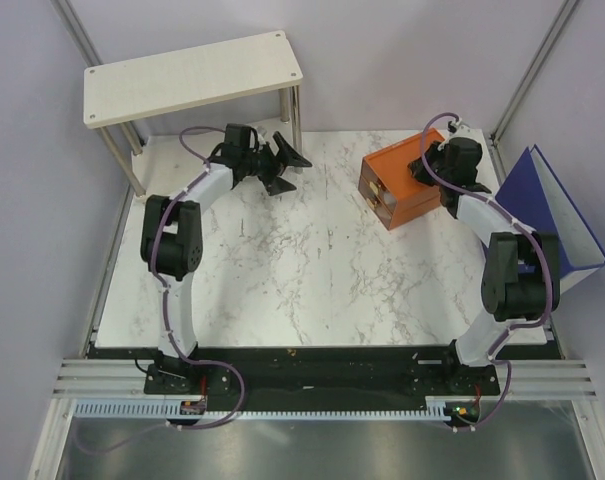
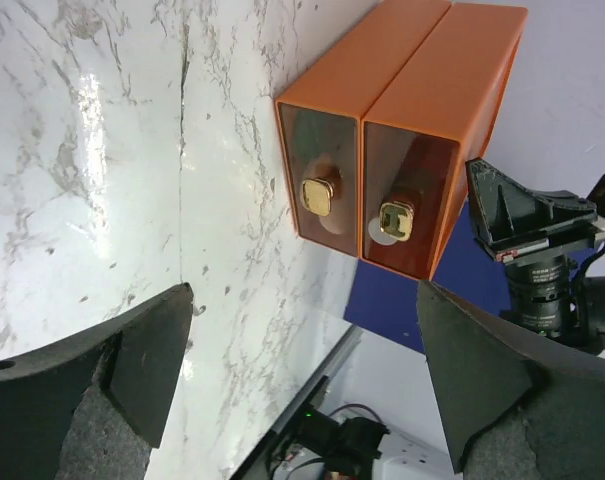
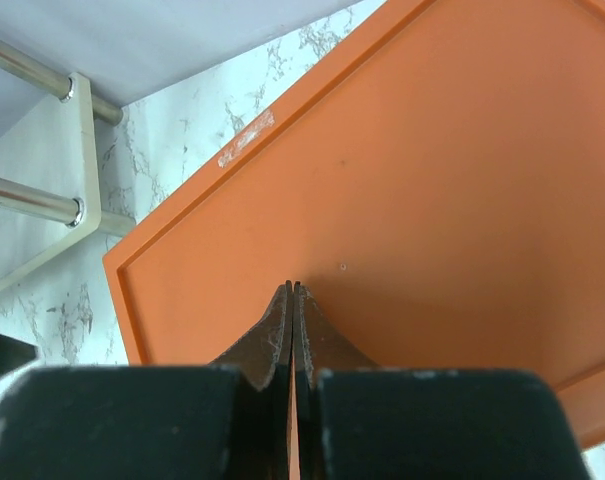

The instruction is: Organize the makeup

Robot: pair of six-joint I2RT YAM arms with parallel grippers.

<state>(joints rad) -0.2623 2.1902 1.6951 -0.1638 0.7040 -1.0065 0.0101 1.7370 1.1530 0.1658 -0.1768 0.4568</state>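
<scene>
No makeup shows in any view; no discs, jar or tubes are visible. The orange drawer box point(image 1: 402, 186) stands at the back right of the marble table, and in the left wrist view point(image 2: 412, 110) both its drawers are closed, each with a gold knob point(image 2: 321, 195). A faint pale round shape shows through the right drawer front. My right gripper point(image 1: 429, 172) is shut and empty, its tips point(image 3: 293, 287) at or just above the box's flat orange top point(image 3: 452, 170). My left gripper point(image 1: 290, 171) is open and empty at the back left, facing the box across the table point(image 2: 304, 300).
A white shelf point(image 1: 192, 75) on metal legs stands at the back left, close behind my left gripper; its legs also show in the right wrist view point(image 3: 27, 200). A blue folder point(image 1: 552, 205) leans at the right edge, to the right of the box.
</scene>
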